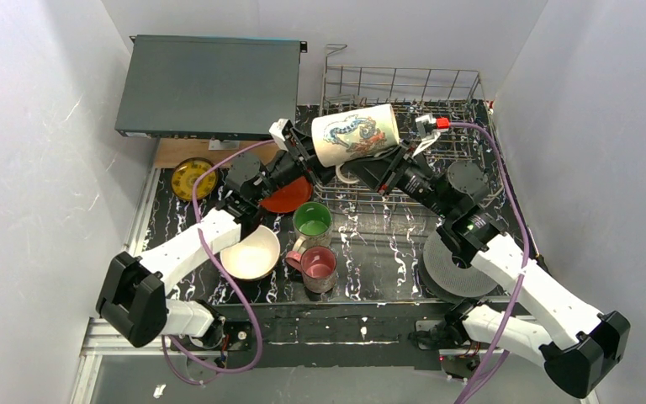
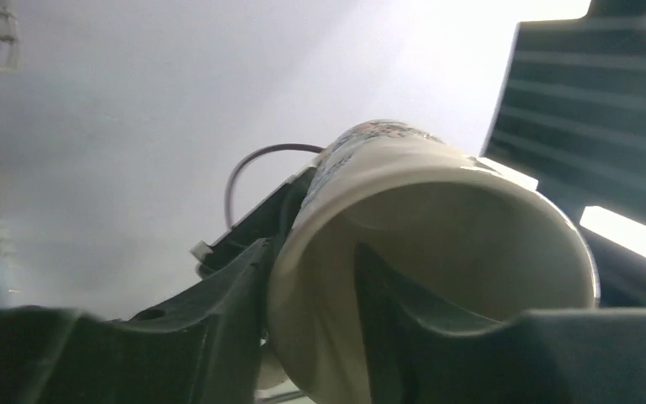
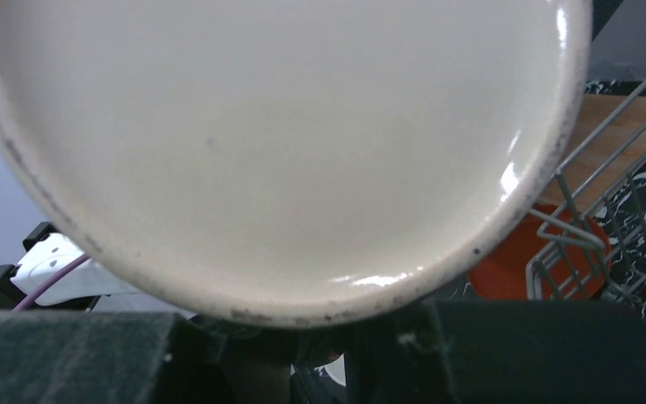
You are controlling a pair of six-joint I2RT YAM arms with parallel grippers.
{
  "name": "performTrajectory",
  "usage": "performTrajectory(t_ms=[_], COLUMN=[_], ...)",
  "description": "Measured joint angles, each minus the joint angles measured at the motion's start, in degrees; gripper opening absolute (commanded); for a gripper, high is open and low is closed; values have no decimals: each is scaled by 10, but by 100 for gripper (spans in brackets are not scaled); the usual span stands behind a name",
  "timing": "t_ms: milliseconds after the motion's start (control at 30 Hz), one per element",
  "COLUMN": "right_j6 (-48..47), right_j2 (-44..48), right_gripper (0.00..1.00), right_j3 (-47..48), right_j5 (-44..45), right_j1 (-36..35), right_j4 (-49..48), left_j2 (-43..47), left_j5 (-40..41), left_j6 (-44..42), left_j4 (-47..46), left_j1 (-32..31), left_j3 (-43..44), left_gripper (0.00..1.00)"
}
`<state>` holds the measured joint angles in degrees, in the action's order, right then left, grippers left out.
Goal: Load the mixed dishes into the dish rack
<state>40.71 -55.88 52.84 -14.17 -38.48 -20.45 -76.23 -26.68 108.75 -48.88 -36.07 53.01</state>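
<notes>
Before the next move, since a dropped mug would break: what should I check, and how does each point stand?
1. Left gripper holds the floral cream mug: ok, one finger inside the rim, one outside.
2. Right gripper holds the mug: cannot tell; the mug's base fills the right wrist view.
3. Mug upright for setting down: not ok; it lies on its side in the air.
4. Mug over the dish rack: ok in the top view, at the rack's left end.
5. Room in the rack: ok, no dishes seen in it.
</notes>
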Motion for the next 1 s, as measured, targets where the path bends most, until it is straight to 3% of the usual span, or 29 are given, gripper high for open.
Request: performTrajectory(t_ms=[100,433,667,867,1000], right_j6=[12,14,-19,-71,-136], right_j2=[5,21,36,38,-19], right_gripper=[1,1,1,1,1], right_j3=[2,22,45,85,160], right_j5=[5,21,70,114,156], right_j1=[-5,-10,-1,21,39], right_j4=[35,115,175,220,271], left_j2=[13,76,155,224,262], left_j5=[0,10,44,109,145], left_j6=[-38,-135,-263,-415,-510], left_j4=[37,176,365,570,667], left_j1=[-3,-2,30,52,53], left_j3=[-5,-53,-43,35,94], left_gripper=[68,97,98,98,98])
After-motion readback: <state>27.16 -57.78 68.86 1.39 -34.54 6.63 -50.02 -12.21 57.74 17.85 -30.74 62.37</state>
